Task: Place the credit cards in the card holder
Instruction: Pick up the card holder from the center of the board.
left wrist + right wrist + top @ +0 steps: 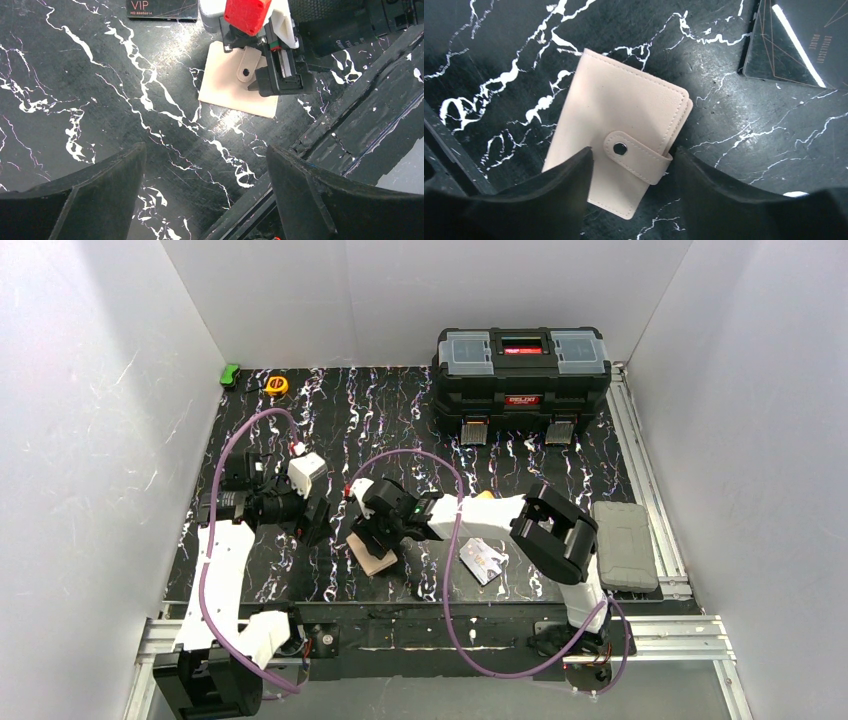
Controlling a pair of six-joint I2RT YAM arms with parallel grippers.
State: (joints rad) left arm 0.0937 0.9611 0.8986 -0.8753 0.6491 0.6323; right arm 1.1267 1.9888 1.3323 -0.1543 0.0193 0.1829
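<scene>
The cream card holder (624, 120) lies shut on the black marbled table, its snap tab (639, 157) fastened. My right gripper (633, 150) hangs just above it, open, with the tab between its fingers; the left finger overlaps the holder's cover. From above, the card holder (377, 561) shows under the right gripper (380, 538). A silver-white credit card (484, 562) lies to its right. An orange-yellow corner (485, 496) peeks from behind the right arm. A dark card (791, 42) lies near the holder. My left gripper (206, 147) is open and empty, short of the card holder (225, 90).
A big black toolbox (522, 368) stands at the back right. A grey case (624, 545) lies beside the right rail. A yellow tape measure (277, 385) and a green object (231, 374) sit at the back left. The table's front edge (350, 115) runs close to the holder.
</scene>
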